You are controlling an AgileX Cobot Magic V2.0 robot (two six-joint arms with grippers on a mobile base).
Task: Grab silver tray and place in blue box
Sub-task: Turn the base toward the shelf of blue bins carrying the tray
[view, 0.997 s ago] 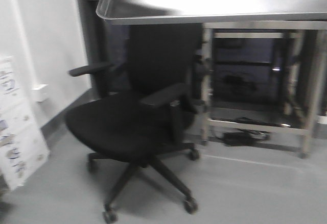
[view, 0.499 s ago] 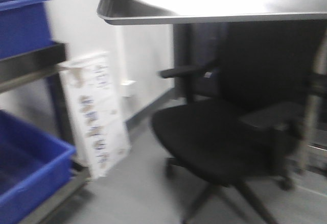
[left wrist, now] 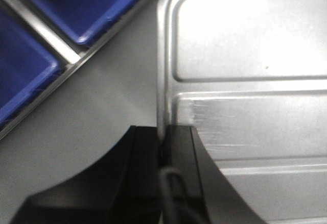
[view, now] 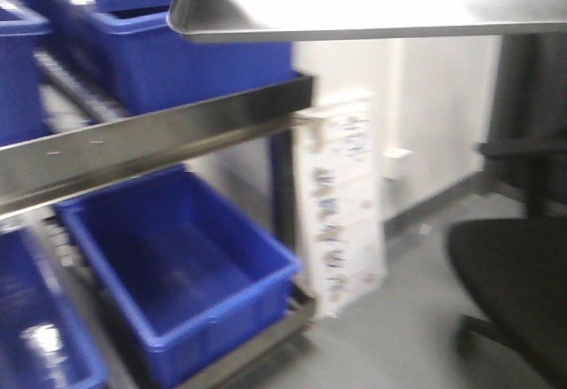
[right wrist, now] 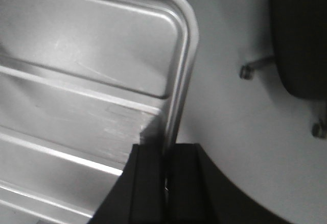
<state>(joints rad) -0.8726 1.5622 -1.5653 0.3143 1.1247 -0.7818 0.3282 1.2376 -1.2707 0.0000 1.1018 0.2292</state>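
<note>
Between left claw (left wrist: 164,134) and right claw (right wrist: 164,151), silver tray (left wrist: 250,71), each claw pinching one side rim

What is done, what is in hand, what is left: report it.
Done: silver tray grabbed, left pincer and right pincer each shut on a rim. In hand: tray held aloft, facing the blue box on the rack. Left: lower it in, release.

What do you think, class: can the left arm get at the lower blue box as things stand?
Probably not yet. The left claw is shut on the silver tray, held high, and a steel shelf rail runs above part of the blue box.
</note>
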